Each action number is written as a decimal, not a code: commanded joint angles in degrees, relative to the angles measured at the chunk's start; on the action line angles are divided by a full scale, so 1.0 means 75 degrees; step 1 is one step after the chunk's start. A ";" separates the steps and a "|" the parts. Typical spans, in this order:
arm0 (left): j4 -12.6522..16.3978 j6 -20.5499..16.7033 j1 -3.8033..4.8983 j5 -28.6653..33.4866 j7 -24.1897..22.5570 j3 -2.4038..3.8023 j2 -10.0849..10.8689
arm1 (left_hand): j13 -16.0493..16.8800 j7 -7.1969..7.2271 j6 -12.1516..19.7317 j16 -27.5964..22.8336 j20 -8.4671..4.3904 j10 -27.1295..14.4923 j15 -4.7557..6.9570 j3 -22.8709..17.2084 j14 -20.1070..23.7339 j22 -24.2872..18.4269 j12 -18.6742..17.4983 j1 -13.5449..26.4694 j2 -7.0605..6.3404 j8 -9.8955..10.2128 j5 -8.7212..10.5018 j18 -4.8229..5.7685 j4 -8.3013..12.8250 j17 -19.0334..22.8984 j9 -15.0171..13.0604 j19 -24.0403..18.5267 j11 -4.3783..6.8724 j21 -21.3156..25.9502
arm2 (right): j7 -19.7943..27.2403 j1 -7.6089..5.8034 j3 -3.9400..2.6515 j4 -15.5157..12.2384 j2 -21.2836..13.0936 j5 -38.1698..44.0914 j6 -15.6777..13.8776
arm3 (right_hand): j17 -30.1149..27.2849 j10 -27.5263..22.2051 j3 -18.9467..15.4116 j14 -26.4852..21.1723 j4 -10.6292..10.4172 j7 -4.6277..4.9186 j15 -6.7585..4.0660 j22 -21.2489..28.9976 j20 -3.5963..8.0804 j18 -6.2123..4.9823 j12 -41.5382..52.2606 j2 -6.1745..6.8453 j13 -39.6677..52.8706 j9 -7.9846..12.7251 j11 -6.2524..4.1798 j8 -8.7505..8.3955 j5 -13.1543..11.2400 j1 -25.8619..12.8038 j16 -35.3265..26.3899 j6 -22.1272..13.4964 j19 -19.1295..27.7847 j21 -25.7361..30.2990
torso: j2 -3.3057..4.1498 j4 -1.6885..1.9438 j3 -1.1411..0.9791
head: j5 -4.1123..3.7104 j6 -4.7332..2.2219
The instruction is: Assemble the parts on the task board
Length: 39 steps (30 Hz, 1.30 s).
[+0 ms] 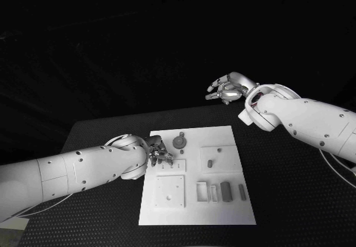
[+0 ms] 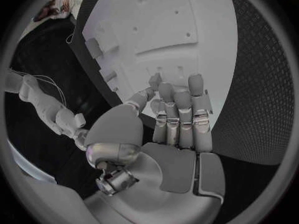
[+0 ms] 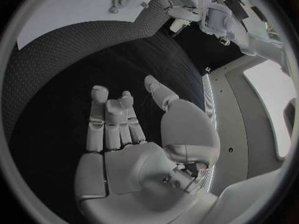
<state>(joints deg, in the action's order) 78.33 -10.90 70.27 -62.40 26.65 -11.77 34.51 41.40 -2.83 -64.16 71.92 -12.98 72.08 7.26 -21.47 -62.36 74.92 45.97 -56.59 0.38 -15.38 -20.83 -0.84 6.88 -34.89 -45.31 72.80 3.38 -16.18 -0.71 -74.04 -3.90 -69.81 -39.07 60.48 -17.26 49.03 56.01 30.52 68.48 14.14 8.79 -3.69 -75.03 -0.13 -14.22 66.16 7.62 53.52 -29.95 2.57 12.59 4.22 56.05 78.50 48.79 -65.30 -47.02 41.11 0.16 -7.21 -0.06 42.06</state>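
Your left hand sits low over the left edge of the flat white rectangular task board, which lies in the middle of the black textured table. From the head view you see its silver fingers bunched and pointing down at the board at a small raised rectangular plate with slots; whether they touch anything there is too small to tell. From the left wrist view the same hand shows its fingers straight, side by side, with the thumb set apart, and nothing lies in the palm.

Your right hand is raised well away from the board, beyond the table's far edge against the dark background. Its fingers are loosely curled and apart, and the right wrist view shows the palm bare, holding nothing.

On the board you can make out a round grey part near the far edge, a small dark grey oblong part in the middle, and two dark grey upright bars toward the near right, next to pale rectangular pockets. A larger square raised plate sits at the near left of the board.
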 commanded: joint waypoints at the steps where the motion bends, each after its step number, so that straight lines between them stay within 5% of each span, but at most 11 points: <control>1: 0.0035 -0.0160 -0.0008 -0.0098 -0.0088 -0.0002 -0.0009 | -0.0012 0.0008 -0.0027 0.0053 0.0005 0.0066 0.0057 -0.1292 -0.0013 0.0173 0.0047 -0.0049 0.0033 -0.0026 -0.0053 0.0111 0.1247 0.0012 -0.0002 0.0047 0.0015 -0.0045 | 0.0035 0.0005 -0.0004 -0.0012 -0.0007 -0.0010 0.0068 | 0.0011 -0.0045 0.0013 -0.0059 -0.0042 0.0037 -0.0005 -0.0113 0.0067 -0.0103 0.0047 0.0005 -0.0008 0.0012 0.0000 -0.0037 0.0018 -0.0068 0.0025 -0.0001 -0.0001 0.0032 | 0.0000 -0.0001 -0.0002 | -0.0002 0.0007; 39: 0.0112 -0.0490 -0.0253 -0.0681 -0.0226 -0.0003 0.0013 | -0.0017 0.0015 -0.0036 0.0055 -0.0009 0.0093 0.0069 -0.1326 -0.0039 0.0171 0.0046 -0.0033 -0.0002 -0.0037 -0.0053 0.0111 0.1249 0.0021 0.0006 0.0071 0.0022 -0.0056 | 0.0037 0.0012 -0.0004 -0.0020 -0.0031 -0.0014 0.0070 | 0.0010 -0.0047 0.0014 -0.0058 -0.0052 0.0037 -0.0005 -0.0114 0.0070 -0.0104 0.0053 0.0003 -0.0014 0.0018 -0.0001 -0.0038 0.0018 -0.0072 0.0027 -0.0001 -0.0002 0.0032 | 0.0003 -0.0002 -0.0003 | 0.0003 0.0027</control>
<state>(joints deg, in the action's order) 79.10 -13.62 68.56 -65.99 25.89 -11.79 34.71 41.36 -2.74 -64.07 72.13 -13.00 72.28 7.47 -21.87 -62.55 74.94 45.96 -56.60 0.40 -15.26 -21.03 -0.84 6.98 -34.79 -45.22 73.03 3.57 -16.40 -0.72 -73.98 -3.90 -69.89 -39.29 60.43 -17.24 49.03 56.01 30.53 68.48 14.14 8.69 -3.69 -75.03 0.12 -14.22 66.34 7.62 53.48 -29.91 2.57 12.59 4.22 56.05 78.50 48.66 -65.29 -47.02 41.11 0.15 -7.23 -0.02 42.26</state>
